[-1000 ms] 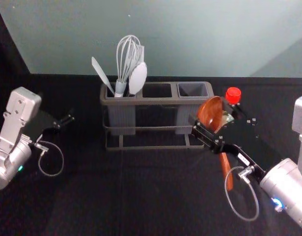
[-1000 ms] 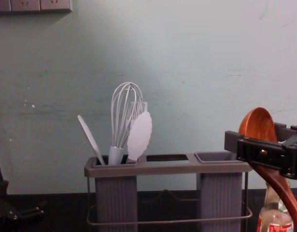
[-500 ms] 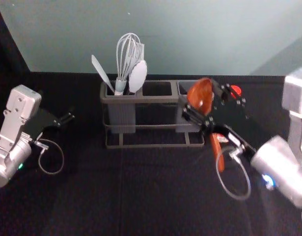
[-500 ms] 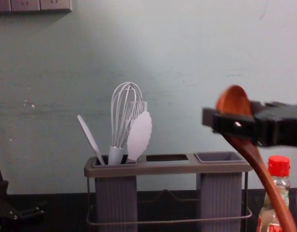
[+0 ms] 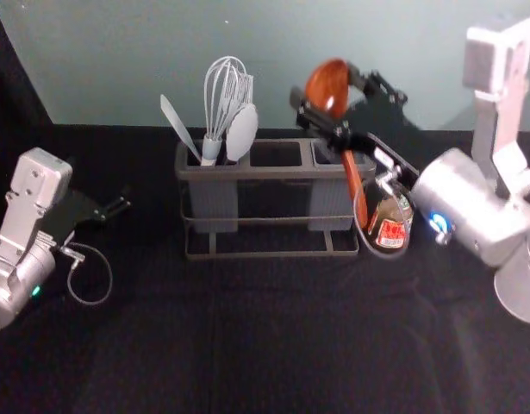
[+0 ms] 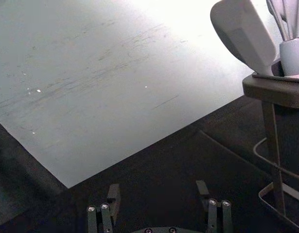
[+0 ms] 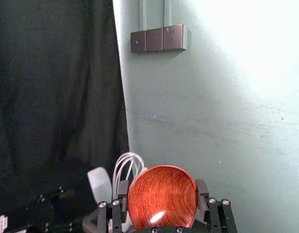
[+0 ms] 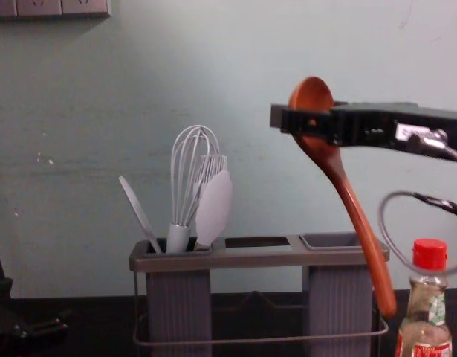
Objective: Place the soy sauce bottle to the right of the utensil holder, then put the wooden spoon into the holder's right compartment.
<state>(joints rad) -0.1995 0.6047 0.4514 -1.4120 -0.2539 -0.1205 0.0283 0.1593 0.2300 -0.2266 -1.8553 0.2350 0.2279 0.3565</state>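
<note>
Head view: one right gripper (image 5: 326,84), mine, raised above the utensil holder's (image 5: 273,173) right end, its fingers closed about the wooden spoon (image 5: 325,91) near the bowl. One soy sauce bottle (image 5: 390,226), which stood just right of the holder. One left gripper (image 5: 118,207), parked well left of the holder. One whisk (image 5: 223,103) and other pale utensils (image 5: 241,134), in the left compartment.

Left wrist view: my left gripper (image 6: 158,186), fingers released and wide apart.

Right wrist view: my right gripper (image 7: 162,184), which grasped the spoon, its bowl between the fingers.

Chest view: the spoon, held bowl uppermost, tilted; its handle slanted down to the right, across the view of the right compartment (image 8: 339,297). The bottle stood upright, red cap (image 8: 429,254) on.
</note>
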